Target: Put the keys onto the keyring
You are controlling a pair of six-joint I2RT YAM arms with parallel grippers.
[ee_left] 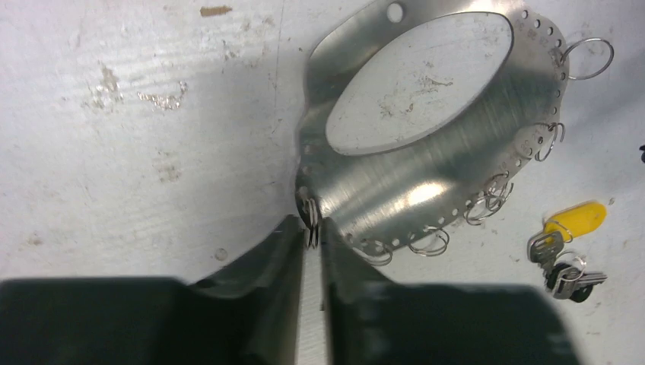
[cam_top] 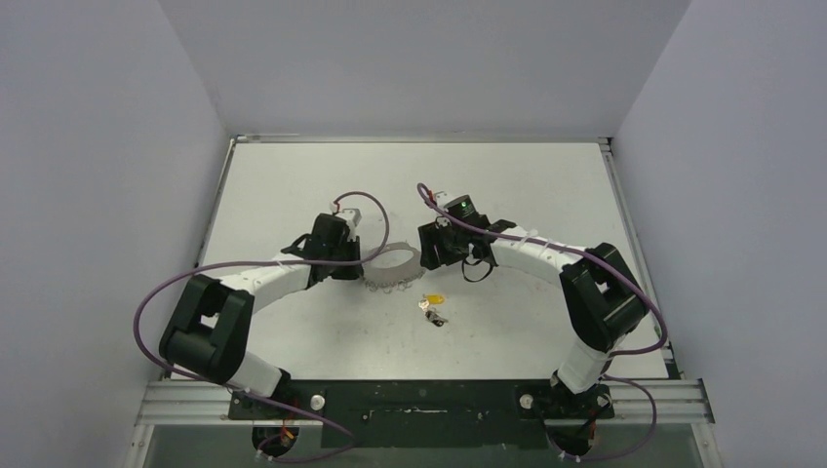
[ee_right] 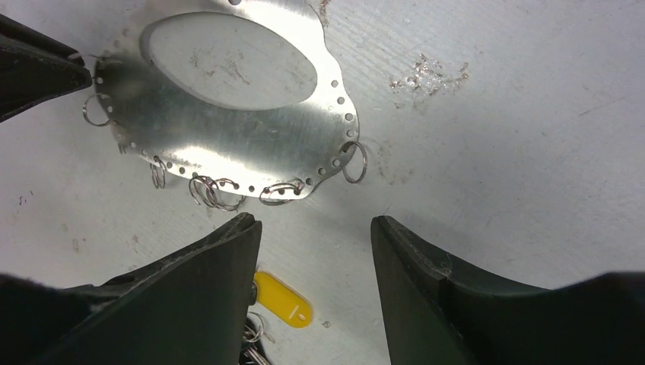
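Setting: a scuffed white table [cam_top: 293,185] seen from above, with two arms reaching in from its near edge towards the middle.
Keyring [cam_top: 390,268]: a flat shiny metal plate with a large oval opening. It lies roughly flat on the table between the two grippers, and a row of small holes runs along its near rim.
Small rings [ee_left: 427,242]: several thin wire rings hang from those holes, spread out along the rim of the keyring [ee_left: 426,163].
Left gripper [ee_left: 310,228]: closed. Its two dark fingers press together at the left end of the keyring, right where a small ring hangs.
Right gripper [ee_right: 316,228]: open, with its fingers well apart and nothing between them. It points down at the bare table just beside the keyring [ee_right: 228,129].
Keys [cam_top: 432,307]: they lie together flat on the table, near the keyring but not touching it, on the side closer to the arm bases.
Yellow-headed key [ee_left: 582,217]: it lies just beside the black one, and the right wrist view shows it partly hidden under one finger of the right gripper.
Black-headed key [ee_left: 570,274]: it touches the yellow one's silvery blade. Neither key is on the keyring.
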